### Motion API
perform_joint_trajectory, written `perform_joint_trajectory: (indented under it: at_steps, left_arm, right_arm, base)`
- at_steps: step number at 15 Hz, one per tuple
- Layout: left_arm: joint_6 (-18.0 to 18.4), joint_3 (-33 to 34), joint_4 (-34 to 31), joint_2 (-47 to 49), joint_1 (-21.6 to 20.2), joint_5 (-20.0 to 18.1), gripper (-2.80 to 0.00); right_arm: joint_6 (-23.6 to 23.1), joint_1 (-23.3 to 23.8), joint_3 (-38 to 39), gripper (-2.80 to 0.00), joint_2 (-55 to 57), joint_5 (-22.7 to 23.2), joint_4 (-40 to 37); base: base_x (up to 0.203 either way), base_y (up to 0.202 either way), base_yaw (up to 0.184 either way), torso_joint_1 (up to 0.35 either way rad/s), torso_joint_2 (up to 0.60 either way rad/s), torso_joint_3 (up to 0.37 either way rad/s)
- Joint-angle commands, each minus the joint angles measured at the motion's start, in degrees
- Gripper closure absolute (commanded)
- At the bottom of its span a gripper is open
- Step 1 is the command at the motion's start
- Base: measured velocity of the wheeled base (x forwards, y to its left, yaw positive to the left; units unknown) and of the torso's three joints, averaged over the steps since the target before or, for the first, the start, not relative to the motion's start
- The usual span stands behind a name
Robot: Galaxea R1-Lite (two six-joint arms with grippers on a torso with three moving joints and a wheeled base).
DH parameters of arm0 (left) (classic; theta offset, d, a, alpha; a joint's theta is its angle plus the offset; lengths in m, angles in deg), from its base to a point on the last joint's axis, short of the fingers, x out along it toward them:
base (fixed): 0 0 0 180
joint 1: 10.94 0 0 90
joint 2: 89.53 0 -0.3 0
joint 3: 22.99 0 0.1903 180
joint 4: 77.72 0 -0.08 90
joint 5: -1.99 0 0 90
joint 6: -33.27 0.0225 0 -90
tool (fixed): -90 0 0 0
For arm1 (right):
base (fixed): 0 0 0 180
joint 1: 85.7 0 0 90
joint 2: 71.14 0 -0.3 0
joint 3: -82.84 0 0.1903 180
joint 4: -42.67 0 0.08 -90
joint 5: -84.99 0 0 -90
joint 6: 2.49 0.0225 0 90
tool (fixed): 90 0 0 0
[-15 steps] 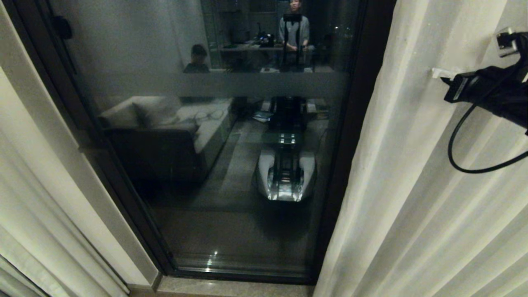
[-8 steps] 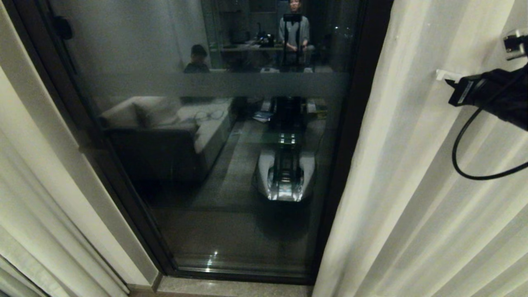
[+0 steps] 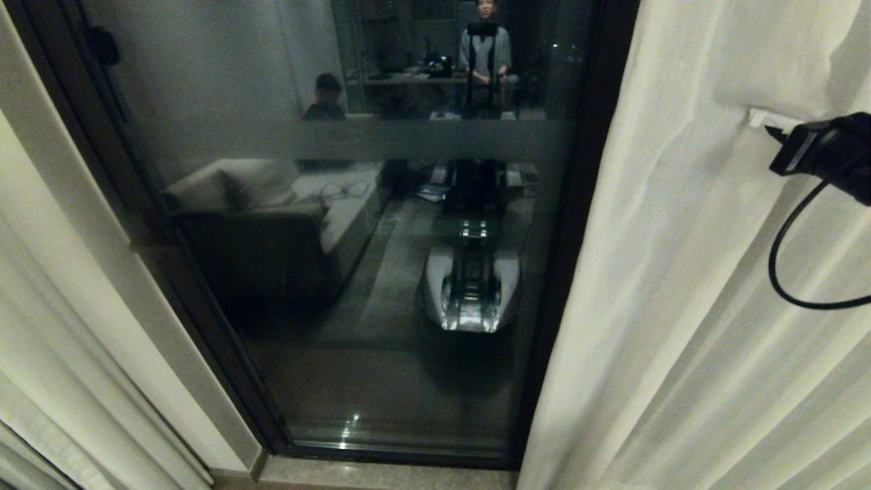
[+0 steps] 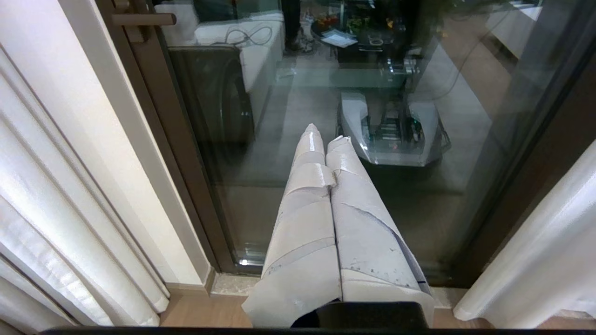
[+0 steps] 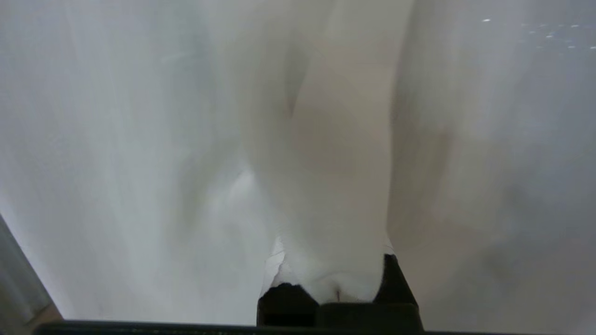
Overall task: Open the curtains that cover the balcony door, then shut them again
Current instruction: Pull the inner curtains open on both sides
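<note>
The balcony door (image 3: 381, 286) stands uncovered in the middle of the head view, dark-framed with a frosted band (image 3: 340, 139) across the glass. One of the cream curtains (image 3: 41, 327) hangs drawn back at the left, the other (image 3: 680, 306) at the right. My right gripper (image 3: 761, 120) is shut at the far right, its white fingertips pressed into the right curtain and denting the fabric. In the right wrist view the fabric (image 5: 335, 163) drapes over the fingers and hides them. My left gripper (image 4: 323, 132) is shut and empty, pointing at the door's lower glass.
The glass reflects my base (image 3: 469, 286), a sofa (image 3: 272, 211) and two people in the room behind me. A stone sill (image 3: 381, 474) runs below the door. A door handle (image 4: 139, 19) sticks out on the left frame. A black cable (image 3: 789, 272) loops under my right wrist.
My right gripper has slid to the right and slightly down along the right curtain, and the fabric now dents deeper around its tips. The left arm has stayed still.
</note>
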Motion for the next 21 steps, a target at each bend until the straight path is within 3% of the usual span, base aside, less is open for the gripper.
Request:
perform_joint_trajectory:
  at_steps: [1,6,21]
  left_arm:
    - [0.02,0.00,0.00,-0.02,0.03,0.02,0.00]
    - [0.02,0.00,0.00,-0.02,-0.05,0.02,0.00]
    - [0.02,0.00,0.00,-0.02,-0.03,0.02,0.00]
  right_arm:
    - [-0.04,1.35,0.30,0.00,-1.94,0.12,0.53]
    - [0.14,1.56,0.31,0.00,-3.52,-2.87,1.35]
    - [0.14,1.93,6.02,0.00,-7.51,-3.84,2.14]
  base:
    - [0.000,0.000,0.000,0.000,0.00,0.000]
    - [0.000,0.000,0.000,0.000,0.00,0.000]
    - [0.000,0.000,0.000,0.000,0.00,0.000]
